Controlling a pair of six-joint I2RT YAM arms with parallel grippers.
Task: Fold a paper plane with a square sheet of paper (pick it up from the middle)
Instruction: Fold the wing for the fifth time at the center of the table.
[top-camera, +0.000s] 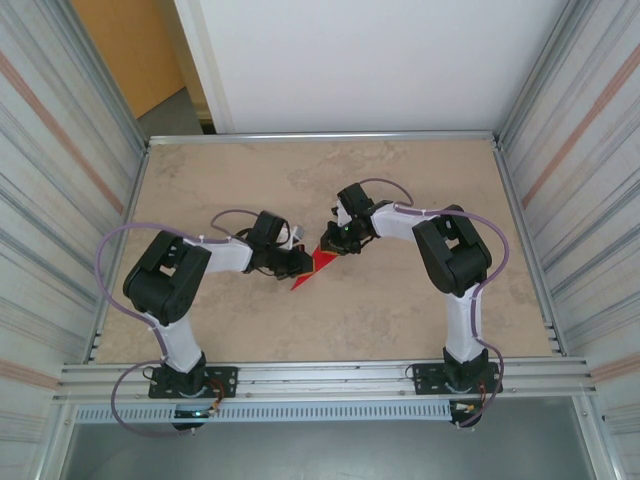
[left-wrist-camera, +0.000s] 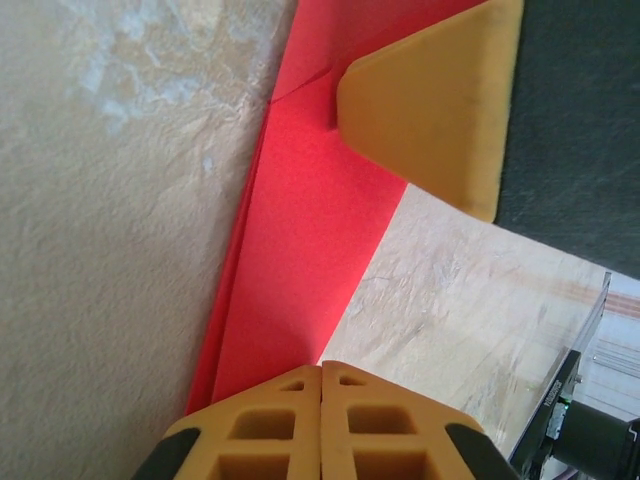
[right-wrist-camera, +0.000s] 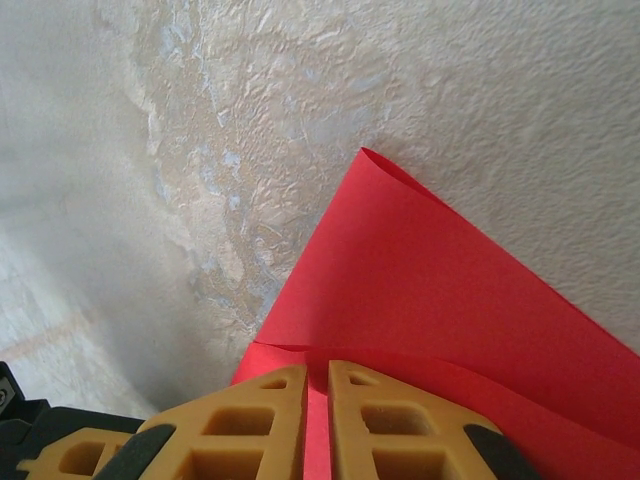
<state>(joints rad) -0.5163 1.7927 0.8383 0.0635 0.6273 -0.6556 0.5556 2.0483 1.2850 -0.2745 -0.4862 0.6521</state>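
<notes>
Red paper (top-camera: 315, 268) lies part-folded on the tabletop (top-camera: 400, 330). Right jaws pinch its lifted edge; left jaws, closed, sit at its narrow end. That edge should go down flat, edges matched, before creasing.

Open table (top-camera: 400, 180) between corrugated side walls (top-camera: 575, 150)

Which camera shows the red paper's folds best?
Left wrist: the red paper runs lengthwise, with its stacked layers and a crease visible. Right wrist shows its curled flap. Top external shows it as a small red triangle between the left claw and right claw.
</notes>
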